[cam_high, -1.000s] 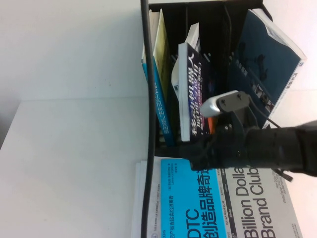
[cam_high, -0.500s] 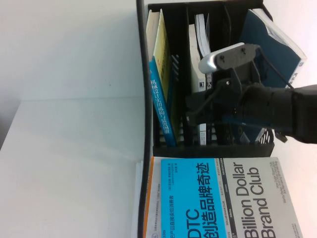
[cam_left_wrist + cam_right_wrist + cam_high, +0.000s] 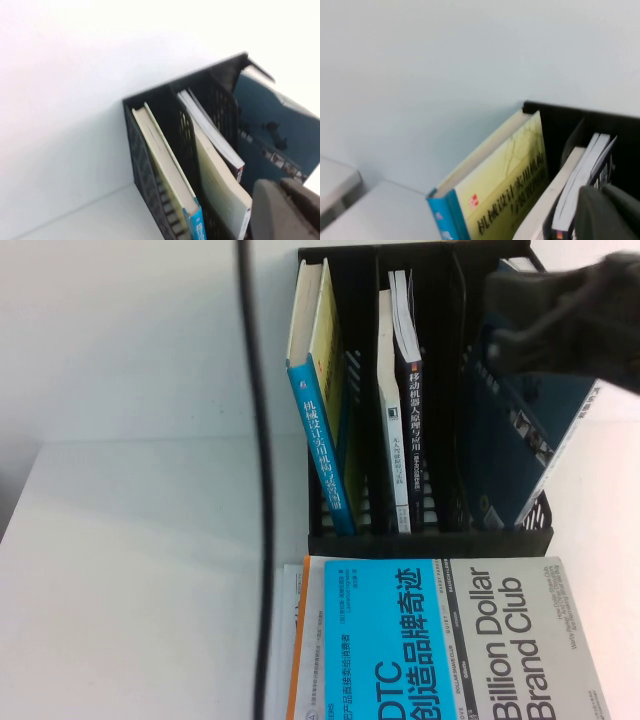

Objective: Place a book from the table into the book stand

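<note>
The book (image 3: 413, 440), dark with white characters on its spine, stands upright in the middle slot of the black book stand (image 3: 430, 540), beside a white-paged book (image 3: 388, 410). Nothing touches it. My right arm (image 3: 565, 295) is a dark blur over the stand's back right corner. In the right wrist view the right gripper (image 3: 600, 189) is shut and empty, just above the book's (image 3: 585, 170) top edge. In the left wrist view the left gripper (image 3: 280, 186) is shut and empty, above the book stand (image 3: 145, 170) and the book (image 3: 207, 127). The white table (image 3: 130, 590) lies in front.
A blue-spined, yellow-covered book (image 3: 318, 430) leans in the left slot. A teal book (image 3: 530, 440) leans in the right slot. The cyan-and-grey "Billion Dollar Brand Club" book (image 3: 450, 640) lies flat before the stand. A black cable (image 3: 255, 490) hangs close to the camera.
My right arm rose from in front of the stand to its back right corner. The dark book went from tilted to upright in the middle slot. The cable swung left.
</note>
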{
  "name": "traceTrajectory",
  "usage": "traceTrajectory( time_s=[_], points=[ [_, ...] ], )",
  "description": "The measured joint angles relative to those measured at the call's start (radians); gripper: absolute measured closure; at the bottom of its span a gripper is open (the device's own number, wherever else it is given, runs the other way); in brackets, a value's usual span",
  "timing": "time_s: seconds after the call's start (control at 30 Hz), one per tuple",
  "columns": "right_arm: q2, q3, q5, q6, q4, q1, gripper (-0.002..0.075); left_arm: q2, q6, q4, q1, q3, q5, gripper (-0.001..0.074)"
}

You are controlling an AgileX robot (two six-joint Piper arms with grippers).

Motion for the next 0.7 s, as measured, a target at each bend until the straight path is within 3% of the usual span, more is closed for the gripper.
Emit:
traceTrajectory(
  time_s=[0.17, 0.33, 0.4, 0.57, 0.7],
  points=[
    [-0.210, 0.161, 0.059, 0.017, 0.002, 0.000, 0.0729, -0.177, 0.010, 0.000, 0.000, 0.105, 0.000, 0.0736],
    [-0.331, 0.382, 0.266, 0.132, -0.044, 0.000, 0.0729, -0.398, 0.012, 0.000, 0.000, 0.366, -0.045, 0.0736],
    [-0.347, 0.439, 0.393, 0.235, -0.166, 0.000, 0.0729, -0.491, 0.014, 0.013, 0.000, 0.495, -0.081, 0.0736],
    [-0.326, 0.473, 0.845, 0.596, -0.672, 0.000, 0.0729, -0.710, 0.021, 0.016, 0.000, 0.877, -0.236, 0.0736],
    [-0.319, 0.457, 1.017, 0.909, -1.062, 0.000, 0.0729, -0.835, 0.029, 0.059, 0.000, 1.137, -0.372, 0.0736]
  ],
)
